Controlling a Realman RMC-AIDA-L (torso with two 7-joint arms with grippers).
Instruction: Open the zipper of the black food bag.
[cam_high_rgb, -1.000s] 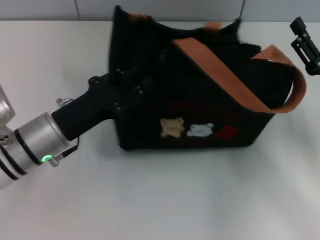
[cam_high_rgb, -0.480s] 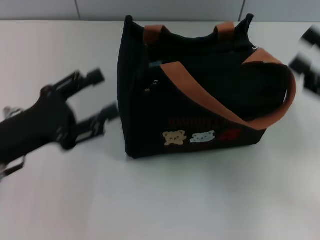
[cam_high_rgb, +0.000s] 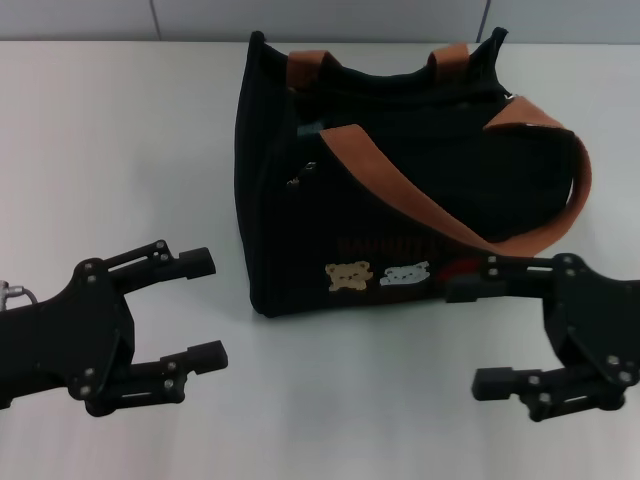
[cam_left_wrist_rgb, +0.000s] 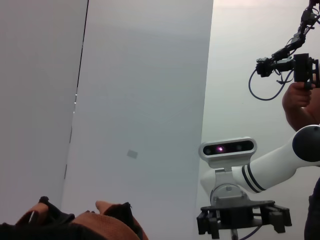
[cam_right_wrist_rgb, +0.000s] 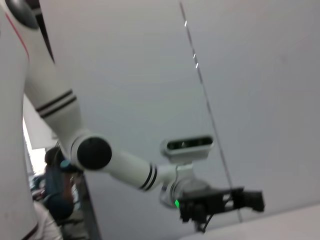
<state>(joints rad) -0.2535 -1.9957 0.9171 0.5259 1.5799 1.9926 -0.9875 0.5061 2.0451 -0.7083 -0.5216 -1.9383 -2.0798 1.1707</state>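
The black food bag (cam_high_rgb: 400, 200) stands upright mid-table, its orange-brown straps (cam_high_rgb: 420, 195) draped over the top and its bear and white animal patches facing me. A small silver pull tab (cam_high_rgb: 297, 181) of the zipper shows near the bag's left end; the zip line itself is hard to make out against the fabric. Near the front left, my left gripper (cam_high_rgb: 205, 308) is open, apart from the bag and holding nothing. Off the bag's front right corner, my right gripper (cam_high_rgb: 475, 335) is open and also empty. The left wrist view catches the bag's top (cam_left_wrist_rgb: 75, 227).
The white table (cam_high_rgb: 330, 410) spreads around the bag, with a grey wall behind it. In the left wrist view the right arm's gripper (cam_left_wrist_rgb: 242, 220) shows farther off, and a person's hand (cam_left_wrist_rgb: 300, 100) holds a device at the edge.
The left gripper pulled out from the bag's left side and back toward me, now open. The bag settled upright. The right gripper came down from the far right to the bag's front right.
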